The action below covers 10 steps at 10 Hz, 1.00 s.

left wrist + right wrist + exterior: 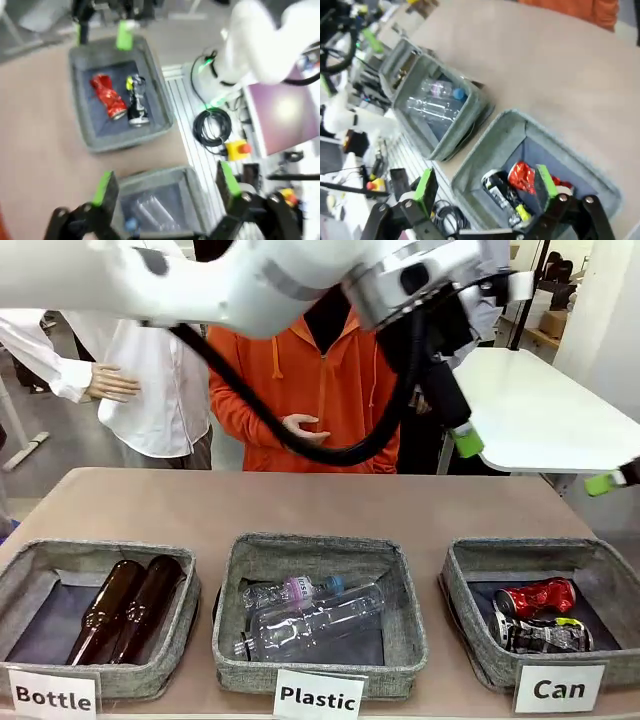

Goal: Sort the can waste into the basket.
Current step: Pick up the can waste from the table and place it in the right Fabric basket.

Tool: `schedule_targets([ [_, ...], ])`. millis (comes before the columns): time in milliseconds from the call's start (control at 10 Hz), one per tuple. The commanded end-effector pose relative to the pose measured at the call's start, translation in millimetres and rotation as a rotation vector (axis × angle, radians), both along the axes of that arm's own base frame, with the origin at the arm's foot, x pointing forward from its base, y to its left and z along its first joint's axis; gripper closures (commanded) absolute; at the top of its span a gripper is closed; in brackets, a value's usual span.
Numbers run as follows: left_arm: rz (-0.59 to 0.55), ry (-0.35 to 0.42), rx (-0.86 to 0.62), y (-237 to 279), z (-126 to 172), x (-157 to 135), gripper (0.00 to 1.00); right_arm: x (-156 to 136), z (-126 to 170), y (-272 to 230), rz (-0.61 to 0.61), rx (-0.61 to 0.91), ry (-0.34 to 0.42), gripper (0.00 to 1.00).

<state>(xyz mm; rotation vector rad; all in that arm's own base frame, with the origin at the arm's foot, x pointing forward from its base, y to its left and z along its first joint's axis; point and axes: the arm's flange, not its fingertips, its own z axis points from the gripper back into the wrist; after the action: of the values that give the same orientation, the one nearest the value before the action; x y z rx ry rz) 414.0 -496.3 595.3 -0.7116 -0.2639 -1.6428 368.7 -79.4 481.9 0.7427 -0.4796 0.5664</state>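
Currently, state: red can (535, 597) and black can (540, 635) lie side by side inside the basket (470, 585) at near right of the table (300, 505).
Left pincer (164, 192): jaws wide, holding nothing, high above the table.
Right pincer (485, 185): jaws wide, holding nothing, over the basket.
Risk: a descending pincer could clip the basket wall or knock a can out; judged slight.
Writing: signs "Can" (558, 689), "Plastic" (318, 697), "Bottle" (52, 697).
Can print: unreadable.

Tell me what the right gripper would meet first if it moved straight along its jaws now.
Probably the basket signed "Can": the open right gripper points down into it, toward the black can and the red can. Depth is unclear, so which can comes first is uncertain.
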Motion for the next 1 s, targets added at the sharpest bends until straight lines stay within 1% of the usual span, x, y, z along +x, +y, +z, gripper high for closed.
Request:
schedule_targets([
  [0, 0.057, -0.018, -0.022, 73, -30, -74, 0.00, 26, 0, 11, -0.017, -0.043, 0.051, 0.00],
  [100, 0.146, 0.013, -0.061, 105, -24, -71, 0.00, 37, -3, 25, -0.013, -0.030, 0.043, 0.00],
  [200, 0.289, 0.036, -0.145, 152, -16, -63, 0.00, 46, -7, 43, -0.022, -0.016, -0.020, 0.00],
  [300, 0.417, 0.065, -0.204, 196, -14, -56, 0.00, 51, -11, 63, 0.038, 0.038, -0.065, 0.00],
  [400, 0.568, 0.079, -0.242, 244, -17, -50, 0.00, 53, -16, 83, 0.096, 0.103, -0.086, 0.00],
  [500, 0.686, 0.144, -0.305, 293, -23, -42, 0.00, 57, -21, 104, 0.137, 0.232, -0.080, 0.00],
  [600, 0.783, 0.230, -0.314, 344, -39, -30, 0.00, 63, -26, 125, 0.136, 0.429, -0.049, 0.00],
  [700, 0.842, 0.351, -0.340, 383, -58, -21, 0.00, 68, -30, 141, 0.094, 0.527, -0.015, 0.00],
  [800, 0.854, 0.456, -0.390, 414, -83, -21, 0.00, 72, -35, 150, 0.051, 0.572, 0.016, 0.00],
  [900, 0.894, 0.499, -0.473, 441, -102, -21, 0.00, 78, -38, 150, 0.015, 0.561, 0.024, 0.00],
])
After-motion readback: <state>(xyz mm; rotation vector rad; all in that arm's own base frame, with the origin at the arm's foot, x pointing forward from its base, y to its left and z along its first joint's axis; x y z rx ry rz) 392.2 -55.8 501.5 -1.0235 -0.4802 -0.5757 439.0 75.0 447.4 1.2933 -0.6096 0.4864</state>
